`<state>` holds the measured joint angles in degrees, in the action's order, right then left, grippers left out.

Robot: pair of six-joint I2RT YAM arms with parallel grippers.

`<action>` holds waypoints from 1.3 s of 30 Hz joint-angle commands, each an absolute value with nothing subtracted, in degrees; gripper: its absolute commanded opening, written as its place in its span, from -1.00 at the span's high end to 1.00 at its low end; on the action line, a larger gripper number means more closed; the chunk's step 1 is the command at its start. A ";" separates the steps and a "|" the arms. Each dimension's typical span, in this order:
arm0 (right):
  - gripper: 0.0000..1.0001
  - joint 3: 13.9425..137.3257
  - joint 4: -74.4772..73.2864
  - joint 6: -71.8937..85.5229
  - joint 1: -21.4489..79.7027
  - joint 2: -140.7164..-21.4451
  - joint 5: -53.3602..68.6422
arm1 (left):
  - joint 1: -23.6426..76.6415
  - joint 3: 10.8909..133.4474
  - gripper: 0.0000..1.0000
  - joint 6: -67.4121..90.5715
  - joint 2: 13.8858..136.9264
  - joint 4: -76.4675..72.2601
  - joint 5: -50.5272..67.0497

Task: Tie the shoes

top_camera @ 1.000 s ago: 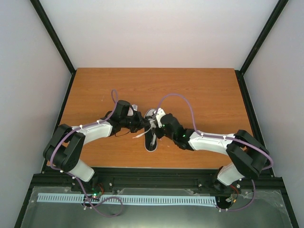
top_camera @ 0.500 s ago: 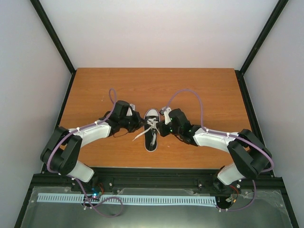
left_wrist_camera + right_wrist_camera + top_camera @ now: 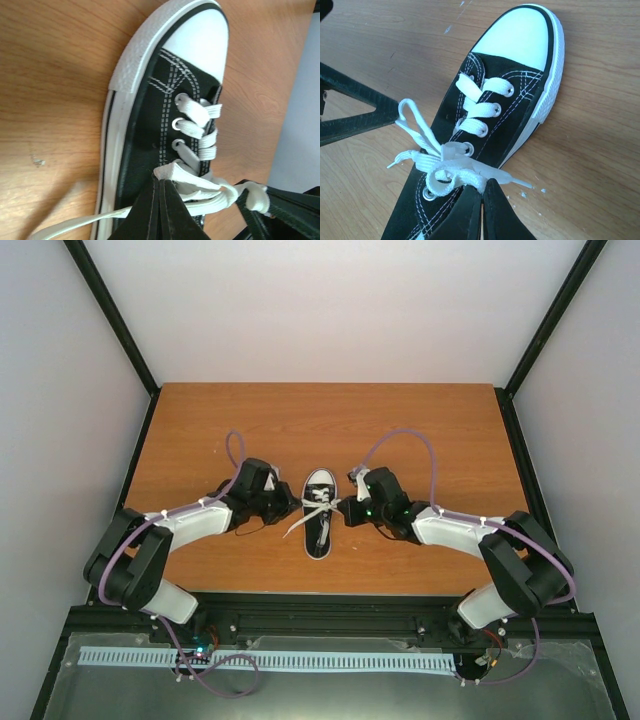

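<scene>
One small black canvas sneaker with a white rubber toe cap (image 3: 320,515) sits mid-frame, threaded with one flat white lace (image 3: 477,107) showing three crossbars. One brown wooden table (image 3: 330,420). Two white-and-black robot arms, left (image 3: 195,523) and right (image 3: 450,530). Two black two-finger grippers, left (image 3: 159,186) and right (image 3: 483,186). Two purple cables, left (image 3: 236,445) and right (image 3: 405,433).

On my feed I see an orange-brown wooden table (image 3: 420,420), white walls (image 3: 330,310), black corner posts (image 3: 115,320) and a pale slotted strip (image 3: 300,661).
</scene>
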<state>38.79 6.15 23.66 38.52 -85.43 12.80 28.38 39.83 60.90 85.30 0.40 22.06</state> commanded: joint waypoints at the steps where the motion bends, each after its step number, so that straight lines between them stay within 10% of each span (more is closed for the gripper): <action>1: 0.95 38.30 5.54 25.48 37.04 -85.46 14.35 | 26.82 38.32 0.99 59.00 83.21 1.56 20.15; 39: 0.94 34.50 5.69 25.80 32.61 -86.05 19.14 | 23.10 34.35 0.99 55.43 82.47 2.22 17.69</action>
